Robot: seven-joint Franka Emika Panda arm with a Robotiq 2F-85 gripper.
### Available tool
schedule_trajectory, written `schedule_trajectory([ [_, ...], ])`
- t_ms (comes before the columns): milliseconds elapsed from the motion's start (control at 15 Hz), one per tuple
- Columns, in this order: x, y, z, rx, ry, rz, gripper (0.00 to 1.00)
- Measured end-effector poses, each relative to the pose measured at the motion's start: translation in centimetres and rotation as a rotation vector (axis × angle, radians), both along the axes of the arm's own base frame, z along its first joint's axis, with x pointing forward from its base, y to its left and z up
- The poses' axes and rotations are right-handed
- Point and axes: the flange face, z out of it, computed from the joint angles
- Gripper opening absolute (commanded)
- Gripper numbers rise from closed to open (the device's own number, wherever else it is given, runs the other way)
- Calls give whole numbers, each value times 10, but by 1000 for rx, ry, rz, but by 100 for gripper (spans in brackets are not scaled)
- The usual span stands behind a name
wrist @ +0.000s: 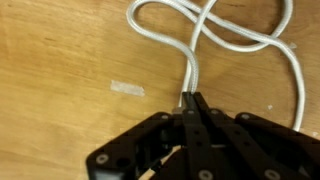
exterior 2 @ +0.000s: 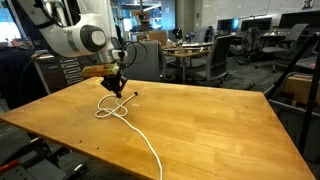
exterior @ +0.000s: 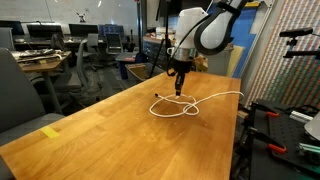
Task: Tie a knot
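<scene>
While its jaws are pinched together on the white rope [wrist: 243, 42], the gripper [wrist: 192, 98] points straight down from the bent arm [exterior: 205, 30] over the wooden table [exterior: 120, 135]. One rope lies there, crossed into several loose loops, the knot [exterior 2: 110, 108], just beside the fingertips. One tape scrap [wrist: 127, 88] lies near.

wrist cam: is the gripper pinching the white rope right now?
Yes, in the wrist view the gripper is shut and the white rope runs straight in between its closed tips.
</scene>
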Motion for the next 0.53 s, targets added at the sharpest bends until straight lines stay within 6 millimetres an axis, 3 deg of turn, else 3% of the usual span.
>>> schedule_trajectory([
  [133,5,-21,-10,-2,13,-43,30],
  [200,9,-30,-14,-3,15,-61,11],
  [267,13,-37,-18,-3,18,-72,20],
  [333,16,-40,-22,-3,21,-79,52],
  [533,17,-41,-28,-4,29,-83,62],
])
